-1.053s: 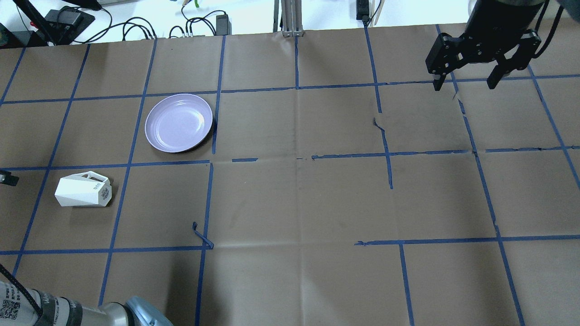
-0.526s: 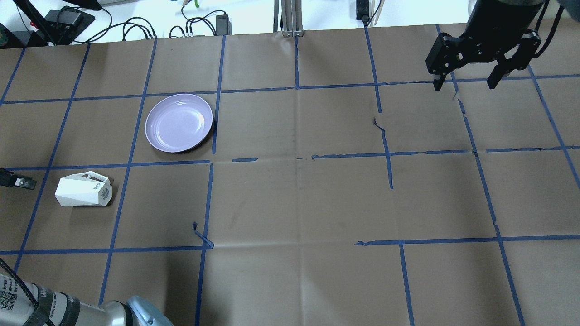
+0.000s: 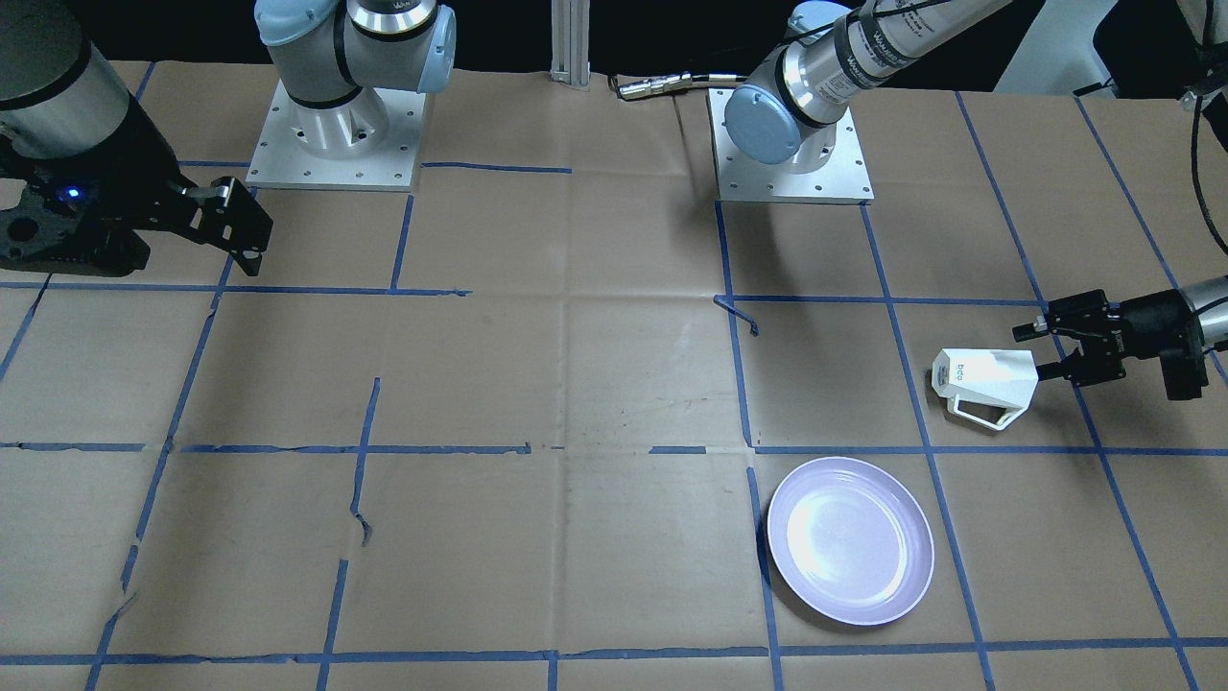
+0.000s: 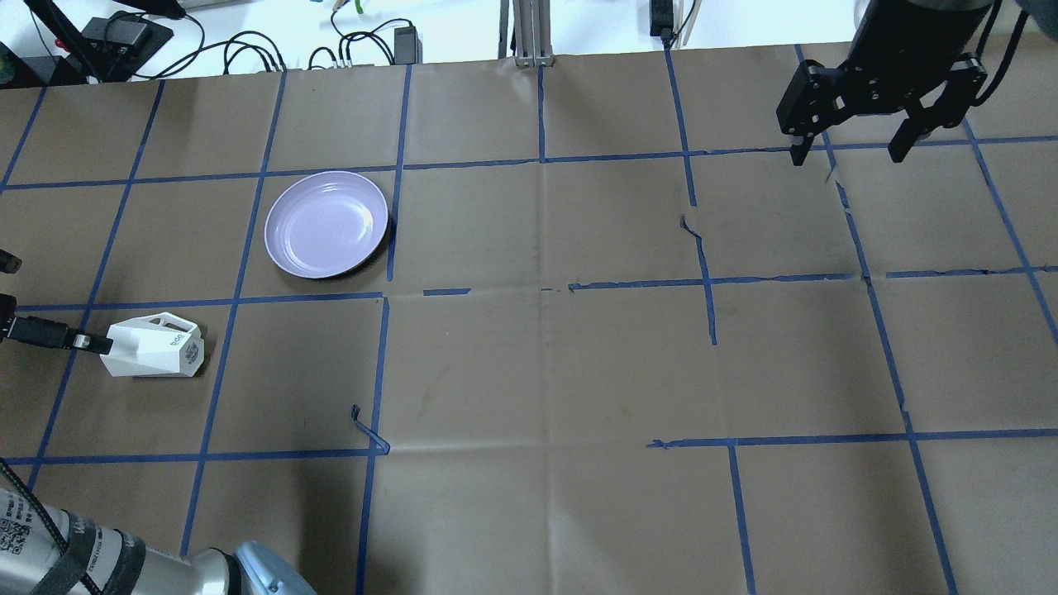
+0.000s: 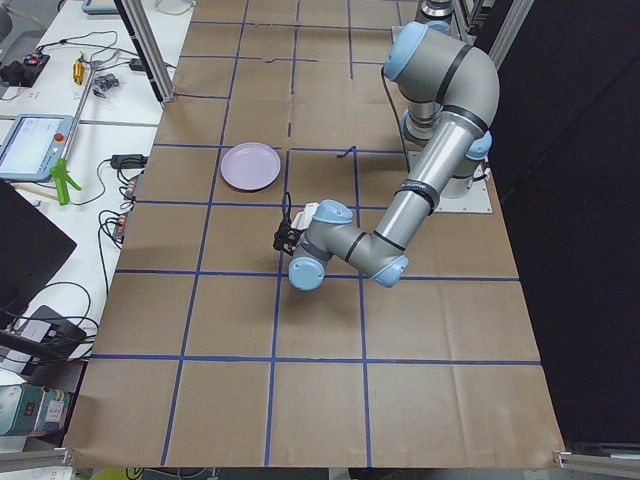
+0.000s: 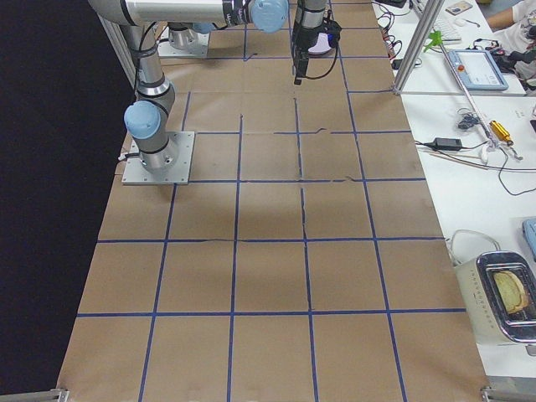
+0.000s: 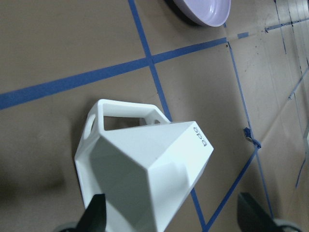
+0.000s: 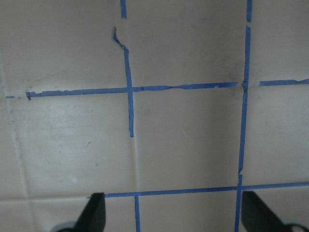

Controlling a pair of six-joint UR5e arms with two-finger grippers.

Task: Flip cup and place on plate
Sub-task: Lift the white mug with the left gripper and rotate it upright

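Note:
The white faceted cup point(image 4: 155, 352) lies on its side at the near left of the table, handle toward the plate. It also shows in the front view point(image 3: 986, 381) and the left wrist view point(image 7: 145, 169). The lavender plate point(image 4: 326, 223) sits one grid square further back, empty; the front view shows it too point(image 3: 850, 540). My left gripper point(image 3: 1034, 353) is open at the cup's outer end. One of its fingers point(image 4: 83, 340) touches that end. In the wrist view the cup's end sits between the two spread fingers. My right gripper point(image 4: 846, 155) is open and empty, high at the far right.
Brown paper with a blue tape grid point(image 4: 541, 289) covers the table. Cables and power bricks point(image 4: 248, 49) lie beyond the back edge. A loose curl of tape point(image 4: 368, 430) sticks up at the near right corner of the next square to the right of the cup's.
My left gripper has come in from the left edge toward the cup, and a finger now reaches the cup's end. The cup, plate and right arm have stayed put.

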